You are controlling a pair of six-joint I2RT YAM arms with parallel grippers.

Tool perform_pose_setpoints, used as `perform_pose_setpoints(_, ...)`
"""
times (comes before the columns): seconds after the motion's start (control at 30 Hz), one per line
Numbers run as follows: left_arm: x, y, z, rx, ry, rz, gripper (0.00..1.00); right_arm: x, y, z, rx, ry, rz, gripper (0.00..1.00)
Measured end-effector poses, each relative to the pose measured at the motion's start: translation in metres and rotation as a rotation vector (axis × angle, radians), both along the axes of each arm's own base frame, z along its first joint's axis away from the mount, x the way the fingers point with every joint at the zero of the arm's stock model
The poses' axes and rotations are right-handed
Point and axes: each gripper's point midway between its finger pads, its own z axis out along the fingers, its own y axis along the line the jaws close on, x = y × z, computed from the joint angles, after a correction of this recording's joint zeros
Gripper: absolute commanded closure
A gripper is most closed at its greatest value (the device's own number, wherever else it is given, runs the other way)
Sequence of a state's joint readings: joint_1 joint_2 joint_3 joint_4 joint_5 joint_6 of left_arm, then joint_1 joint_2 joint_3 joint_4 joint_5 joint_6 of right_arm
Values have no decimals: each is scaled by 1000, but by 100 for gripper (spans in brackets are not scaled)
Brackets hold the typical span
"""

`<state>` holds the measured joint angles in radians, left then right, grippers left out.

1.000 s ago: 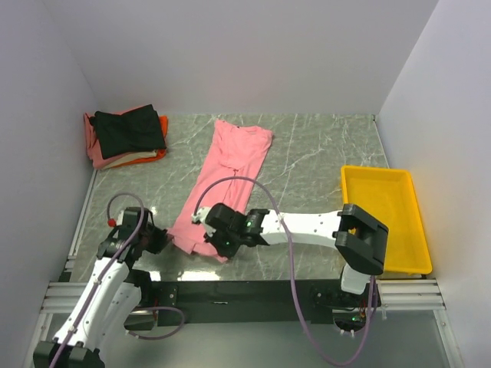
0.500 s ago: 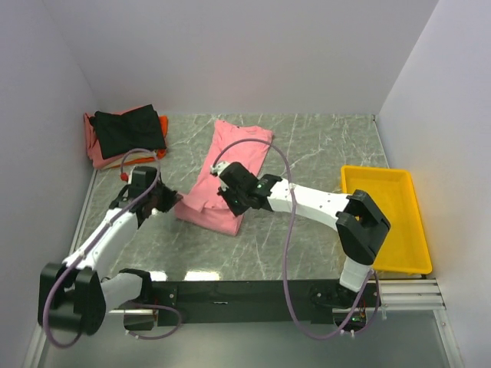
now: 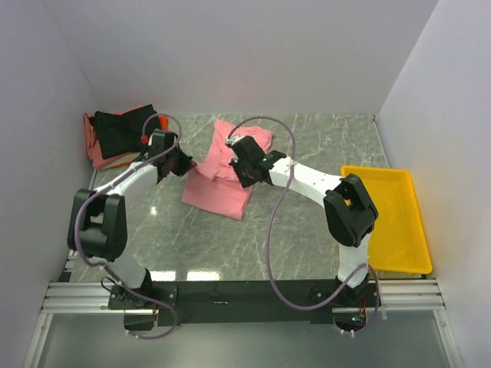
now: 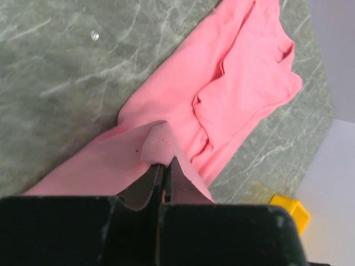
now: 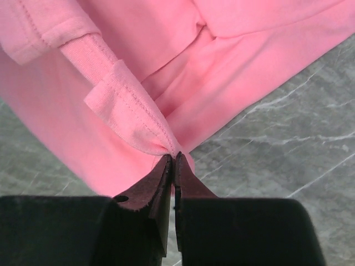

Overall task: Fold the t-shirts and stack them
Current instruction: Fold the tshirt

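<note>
The large salmon-pink t-shirt (image 3: pixel 222 188) lies mid-table, its near half folded back over its far half. My left gripper (image 3: pixel 182 163) is shut on the shirt's hem corner at the fold's left side; the left wrist view shows the pinched cloth (image 4: pixel 158 145) at the gripper (image 4: pixel 165 166). My right gripper (image 3: pixel 239 162) is shut on the other hem corner; the right wrist view shows that corner (image 5: pixel 133 119) at the gripper (image 5: pixel 173 159). A stack of folded t-shirts (image 3: pixel 123 138), black on top over orange-red, pink and cream, sits at the far left corner.
A yellow plastic bin (image 3: pixel 386 216) stands at the right edge of the grey marbled table (image 3: pixel 307 230). White walls close in the back and both sides. Both arms stretch far over the table, their cables arching above.
Both grippers have carried the shirt's near hem away from me toward the collar, folding the shirt in half. The left arm swung from the near left to beside the stack.
</note>
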<state>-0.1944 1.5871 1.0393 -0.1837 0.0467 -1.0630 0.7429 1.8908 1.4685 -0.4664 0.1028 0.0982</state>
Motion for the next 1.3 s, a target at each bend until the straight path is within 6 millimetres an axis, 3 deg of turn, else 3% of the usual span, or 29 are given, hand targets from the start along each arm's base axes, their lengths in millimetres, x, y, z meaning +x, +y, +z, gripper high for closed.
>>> perform_pose_setpoints(0.23,31,-6,-18,20,46,-15,100,26,-6,-19,-9,40,-18,86)
perform_pose_setpoints(0.3,42,-10,-19,22,48,-30,97,34,-8,-24,-16,48,-31,78)
perform_pose_setpoints(0.33,47,-13,-20,20,51,-40,91,38,-9,-26,-19,51,-39,63)
perform_pose_setpoints(0.37,52,-15,-23,20,56,-51,76,41,-10,-28,-20,58,-48,57)
perform_pose_setpoints(0.43,57,-18,-29,28,72,-73,57,43,-16,-32,-35,69,-58,45)
perform_pose_setpoints(0.47,60,-19,-32,28,80,-78,39,44,-19,-32,-43,73,-69,31)
perform_pose_setpoints(0.53,60,-20,-35,33,89,-96,25,46,-25,-31,-57,74,-89,20)
perform_pose_setpoints(0.57,58,-21,-36,34,94,-103,1,47,-26,-30,-60,69,-92,19)
perform_pose_setpoints(0.7,54,-20,-28,48,87,-119,1,48,-28,-26,-54,62,-99,16)
perform_pose_setpoints(0.8,46,-14,-8,70,51,-111,1,43,-27,-20,-35,59,-87,16)
perform_pose_setpoints(0.9,23,-4,15,93,16,-95,1,28,-29,-15,-26,47,-66,16)
perform_pose_setpoints(1.0,-4,9,23,118,3,-69,1,1,-23,-14,-47,31,-4,16)
perform_pose_setpoints(1.07,-22,18,15,133,24,-53,1,-20,-11,-15,-62,21,57,16)
perform_pose_setpoints(1.13,-43,26,-6,143,73,-44,1,-43,8,-18,-73,12,141,16)
perform_pose_setpoints(1.23,-75,36,-48,154,185,-32,16,-75,35,-22,-82,9,261,19)
perform_pose_setpoints(1.3,-92,41,-69,160,253,-27,18,-88,47,-24,-89,6,322,20)
